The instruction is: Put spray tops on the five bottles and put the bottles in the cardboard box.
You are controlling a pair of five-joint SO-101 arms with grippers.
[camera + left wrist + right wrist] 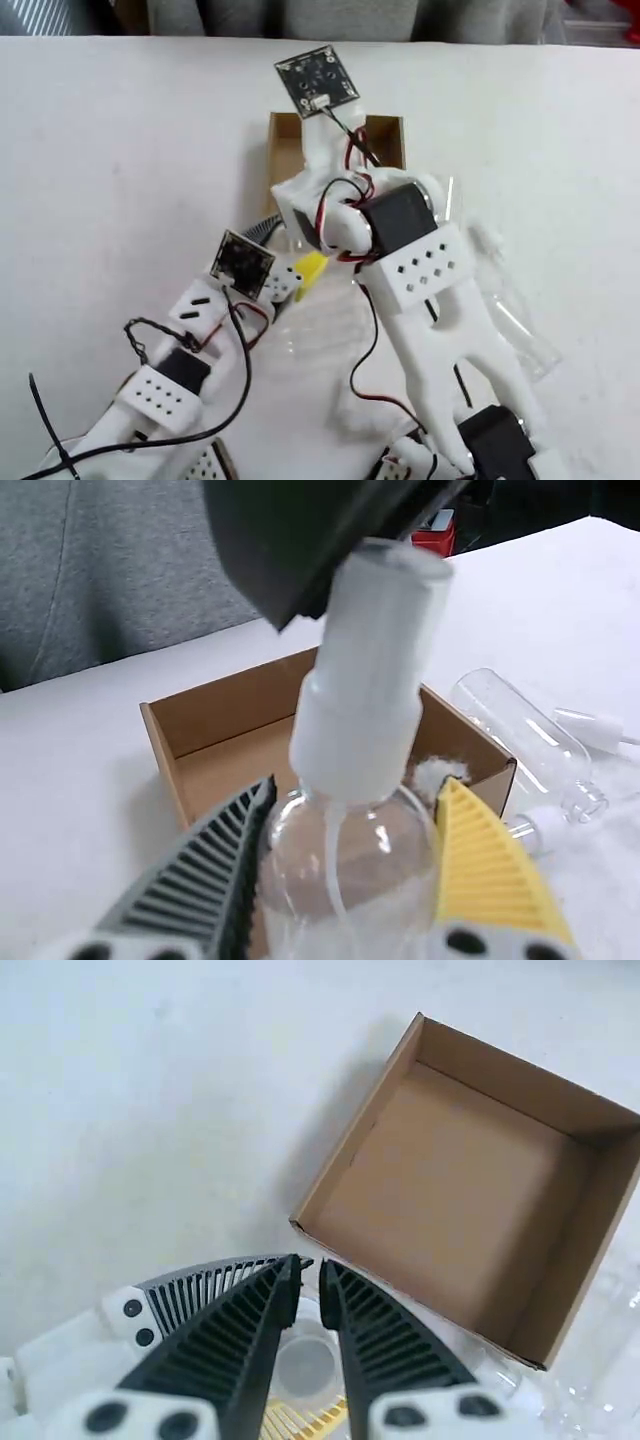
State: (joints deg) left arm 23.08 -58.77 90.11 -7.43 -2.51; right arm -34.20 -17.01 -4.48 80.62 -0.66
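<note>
Left end effector (pixel 355 792) clamped on the clear bottle (pixel 350 875), lower centre of the left wrist view; bottle's long axis roughly upright. Spray top (pixel 365 680) sits on its neck, leaning toward the frame's upper right; right end effector (pixel 308 1265) just above it, not gripping it; I judge it's not seated square yet. Cardboard box (pixel 215 715) just behind the bottle, open, empty; left arm is placed to carry it in. A loose bottle (pixel 520 730) lies on the counter (pixel 80 780) at right, beside the box. No print I can read.
</note>
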